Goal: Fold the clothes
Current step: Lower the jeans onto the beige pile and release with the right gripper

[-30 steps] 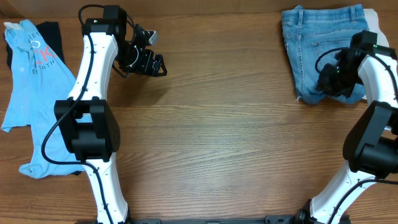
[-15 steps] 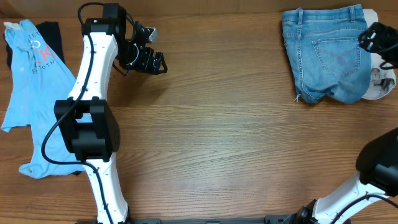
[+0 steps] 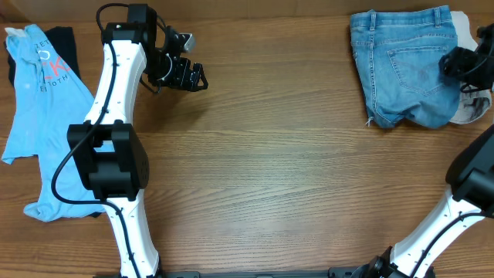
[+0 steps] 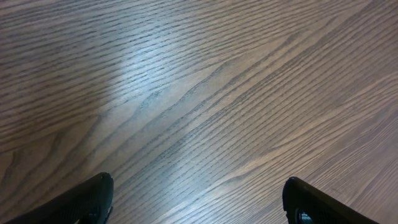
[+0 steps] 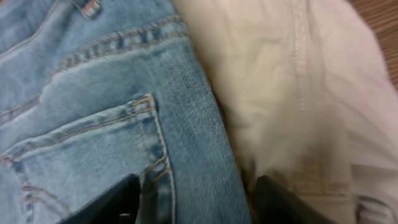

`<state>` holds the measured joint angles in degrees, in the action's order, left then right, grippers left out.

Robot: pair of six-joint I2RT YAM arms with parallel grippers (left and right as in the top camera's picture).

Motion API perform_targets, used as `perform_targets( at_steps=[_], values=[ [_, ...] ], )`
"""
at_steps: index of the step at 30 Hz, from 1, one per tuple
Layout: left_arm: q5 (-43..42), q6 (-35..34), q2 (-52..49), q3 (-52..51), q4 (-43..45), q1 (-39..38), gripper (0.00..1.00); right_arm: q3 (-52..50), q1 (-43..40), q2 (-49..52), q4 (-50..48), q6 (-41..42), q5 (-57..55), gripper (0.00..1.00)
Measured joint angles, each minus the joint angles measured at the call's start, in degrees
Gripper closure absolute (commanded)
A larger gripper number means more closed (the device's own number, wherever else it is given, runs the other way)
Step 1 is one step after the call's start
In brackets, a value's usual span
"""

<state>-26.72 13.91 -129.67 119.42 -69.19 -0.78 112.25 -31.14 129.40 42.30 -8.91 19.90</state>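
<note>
As seen from overhead, folded light-blue jeans [image 3: 403, 66] at far right corner of counter [image 3: 270, 170], atop pale beige trousers [image 3: 472, 112] peeking out along right side. Over right edge of jeans, beside stitched pocket: right fingers [image 3: 454, 63]. Well apart from all clothes, above bare wood at upper left: left fingers [image 3: 197, 77]. Sky-blue T-shirt [image 3: 35, 116] and black piece [image 3: 63, 42] at far left edge.

Left wrist: left fingers [image 4: 81, 200] spread wide, nothing between but bare counter [image 4: 199, 93].

Right wrist: right fingers [image 5: 109, 202] parted, gripping nothing; one tip over jeans [image 5: 93, 112] pocket, other over trousers [image 5: 298, 93], denim edge running between. Contact with cloth: cannot tell.

Versus half a second ago: slight shift of right fingers downward and inward toward jeans. Versus a full second ago: off lower right of jeans, now farther up. No change in left fingers, T-shirt; lower part of jeans, bunched a full second ago, now flatter.
</note>
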Motion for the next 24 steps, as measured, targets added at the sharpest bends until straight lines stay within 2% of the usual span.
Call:
perform_targets(
  at_steps=[1, 2, 7, 14, 18, 19, 20, 21, 24],
  values=[
    [0.0, -0.1, 0.0, 0.0, 0.0, 0.0, 0.10, 0.0, 0.0, 0.1, -0.3, -0.4, 0.2, 0.89],
    [0.0, -0.3, 0.0, 0.0, 0.0, 0.0, 0.10, 0.0, 0.0, 0.1, -0.5, -0.3, 0.5, 0.96],
    [0.0, -0.3, 0.0, 0.0, -0.5, 0.0, 0.11, 0.5, -0.7, 0.2, -0.5, 1.4, 1.7, 0.96],
    [0.0, -0.3, 0.0, 0.0, -1.0, 0.0, 0.11, 19.6, -3.7, 1.1, 5.8, 1.6, 7.0, 0.96],
    [0.0, -0.3, 0.0, 0.0, -1.0, 0.0, 0.10, 20.9, -5.4, 1.7, 6.3, 1.3, 6.6, 0.96],
    [0.0, -0.3, 0.0, 0.0, -1.0, 0.0, 0.11, 20.9, -5.6, 2.4, 6.7, 1.3, 6.6, 0.87],
    [0.0, -0.3, 0.0, 0.0, -1.0, 0.0, 0.11, 20.9, -5.6, 3.4, 7.0, 1.3, 6.4, 0.27],
    [0.0, -0.3, 0.0, 0.0, -1.0, 0.0, 0.10, 21.0, -5.6, 4.6, 7.5, 1.6, 6.2, 0.00],
    [0.0, -0.3, 0.0, 0.0, -1.1, 0.0, 0.10, 21.0, -5.7, 8.2, 8.3, 2.2, 5.4, 0.00]
  ],
)
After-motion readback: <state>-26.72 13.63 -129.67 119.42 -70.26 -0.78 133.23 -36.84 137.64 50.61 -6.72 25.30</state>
